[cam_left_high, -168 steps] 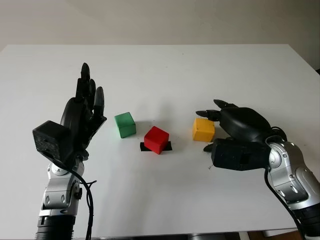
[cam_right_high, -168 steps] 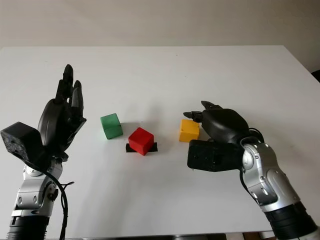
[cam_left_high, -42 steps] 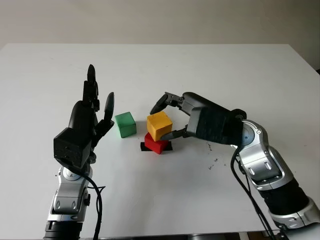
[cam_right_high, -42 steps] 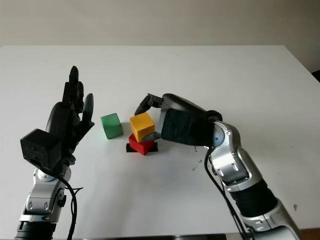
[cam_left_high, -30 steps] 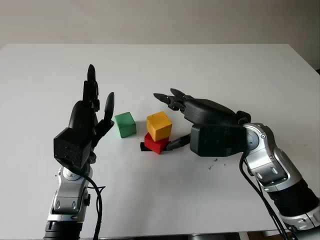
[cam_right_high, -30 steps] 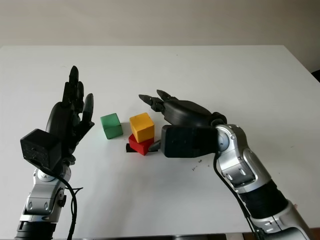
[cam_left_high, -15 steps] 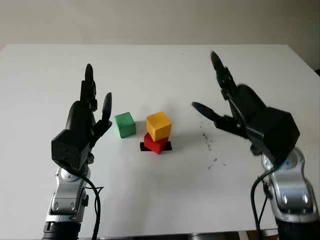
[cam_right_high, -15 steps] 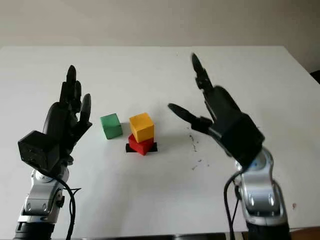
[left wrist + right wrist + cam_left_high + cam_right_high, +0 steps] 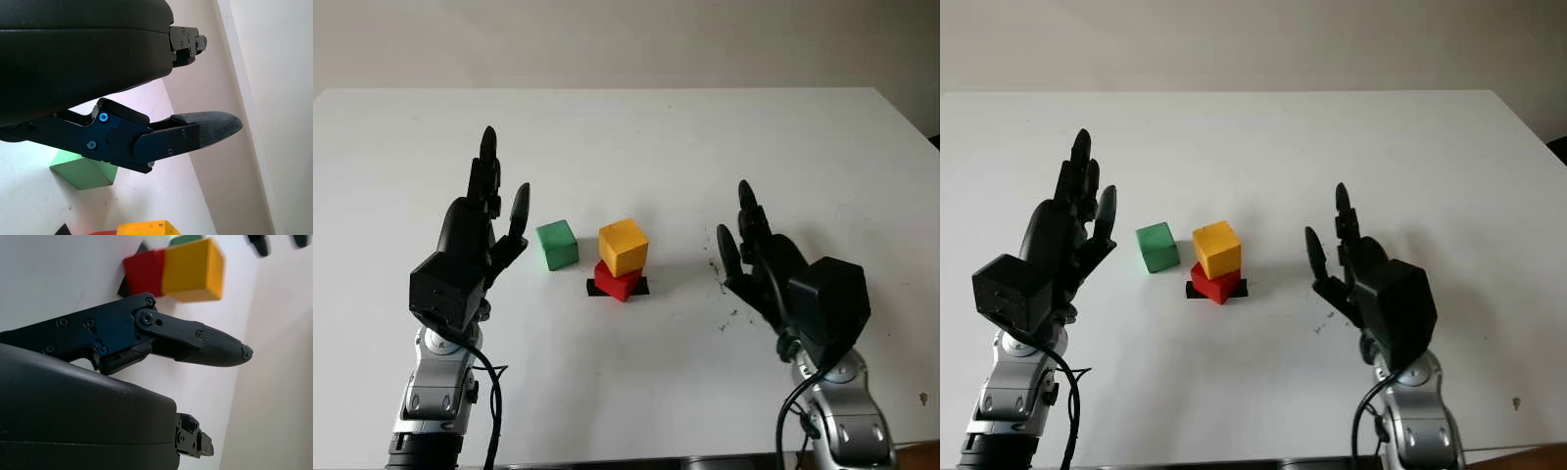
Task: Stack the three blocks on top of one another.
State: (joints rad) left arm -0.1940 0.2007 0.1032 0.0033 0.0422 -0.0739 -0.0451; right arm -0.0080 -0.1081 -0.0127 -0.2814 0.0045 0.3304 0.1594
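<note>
A pale wall stands behind the white worktop (image 9: 626, 137) in front of me, and the three blocks sit near its middle. The red block (image 9: 619, 280) rests on a small black patch (image 9: 640, 287) on the worktop, and the yellow block (image 9: 624, 246) sits on top of it, turned a little so its corners do not line up with the red one's. The green block (image 9: 557, 244) stands alone on the worktop just beside that pair, on the side nearer my left arm, not touching either of them. My left robot hand (image 9: 480, 230) is raised above the worktop next to the green block, palm toward the blocks, open and holding nothing; from its wrist I can see the green block (image 9: 83, 171) past one finger (image 9: 195, 134), with the yellow block's top edge (image 9: 144, 228) beyond. My right robot hand (image 9: 1356, 269) is held up on the other side of the stack, well apart from it, also open and empty; from that wrist the yellow block (image 9: 193, 269) and red block (image 9: 143, 273) show pressed face to face. A few dark specks (image 9: 729, 318) mark the worktop near my right robot hand.
</note>
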